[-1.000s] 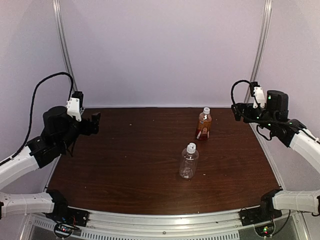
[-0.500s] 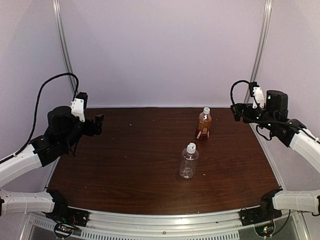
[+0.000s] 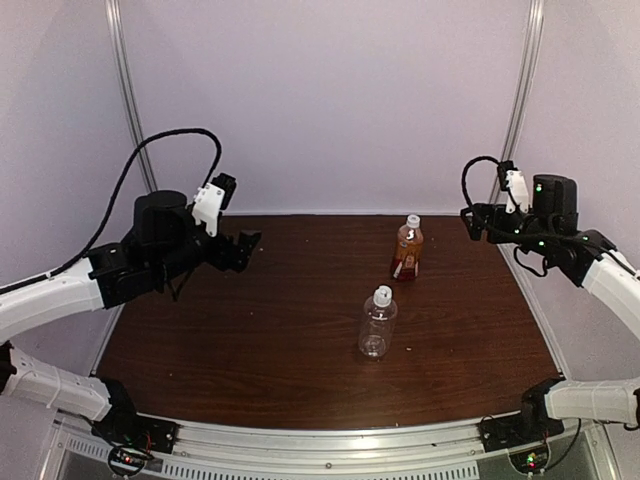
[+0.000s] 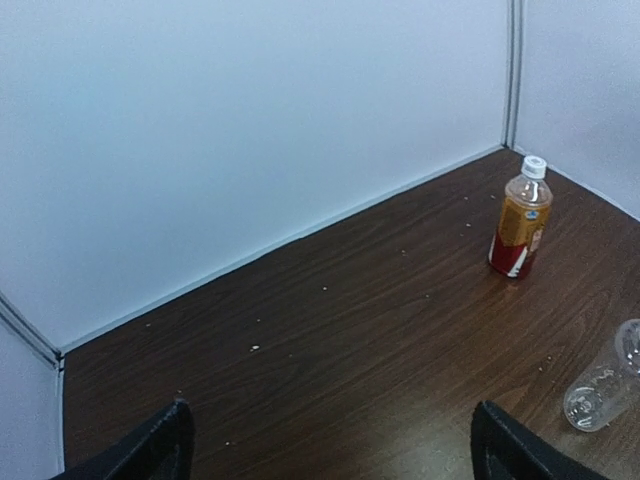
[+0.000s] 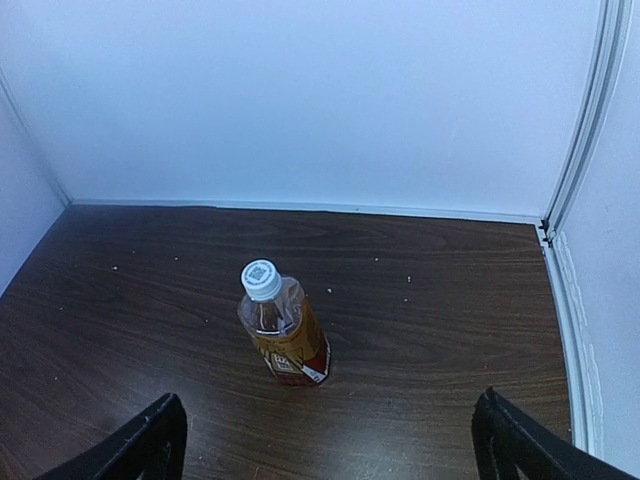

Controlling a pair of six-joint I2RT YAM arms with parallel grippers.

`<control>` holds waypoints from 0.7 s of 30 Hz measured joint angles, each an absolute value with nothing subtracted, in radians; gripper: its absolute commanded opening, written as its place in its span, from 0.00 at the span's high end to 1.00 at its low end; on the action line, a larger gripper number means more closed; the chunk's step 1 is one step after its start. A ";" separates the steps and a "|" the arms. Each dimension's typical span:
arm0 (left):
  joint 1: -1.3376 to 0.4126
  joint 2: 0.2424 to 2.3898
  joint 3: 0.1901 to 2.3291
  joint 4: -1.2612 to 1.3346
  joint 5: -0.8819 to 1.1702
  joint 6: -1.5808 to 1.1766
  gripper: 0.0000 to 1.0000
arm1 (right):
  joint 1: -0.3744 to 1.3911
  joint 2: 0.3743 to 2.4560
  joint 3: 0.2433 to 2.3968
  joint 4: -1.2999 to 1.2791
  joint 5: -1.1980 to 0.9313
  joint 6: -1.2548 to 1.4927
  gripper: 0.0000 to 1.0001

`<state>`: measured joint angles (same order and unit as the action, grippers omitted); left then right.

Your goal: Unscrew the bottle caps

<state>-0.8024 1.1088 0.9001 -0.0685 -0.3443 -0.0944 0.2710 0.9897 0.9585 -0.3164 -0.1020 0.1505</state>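
Observation:
Two bottles stand upright on the dark wooden table [image 3: 250, 340]. The amber bottle [image 3: 407, 252] with a red-and-white label is at the back right and carries a white cap [image 3: 412, 221]. The clear bottle [image 3: 378, 326] stands nearer the middle, with its white cap [image 3: 382, 295] on. My left gripper [image 3: 247, 250] hangs open over the table's left part, far from both bottles. My right gripper [image 3: 472, 224] is open at the back right, a little right of the amber bottle [image 5: 290, 340], whose cap [image 5: 261, 279] shows from above. In the left wrist view the amber bottle [image 4: 520, 225] and the clear bottle [image 4: 605, 385] are off to the right.
White walls close the table in at the back and both sides, with metal corner posts [image 3: 125, 90]. Small pale specks [image 4: 255, 348] dot the wood. The arm bases and a metal rail [image 3: 330, 445] line the near edge.
My left arm has swung to the right, carrying its open gripper from the left edge in over the table. The right arm has barely shifted. The bottles stay put.

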 measured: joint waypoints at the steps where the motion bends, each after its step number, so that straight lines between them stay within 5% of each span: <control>1: -0.829 1.150 0.938 -0.086 -0.330 -0.085 0.02 | 0.271 0.994 0.958 -0.322 -0.106 0.155 0.00; 21: -1.069 1.771 1.449 -0.193 0.084 -0.064 0.25 | 0.282 1.024 0.933 -0.343 -0.145 0.169 0.00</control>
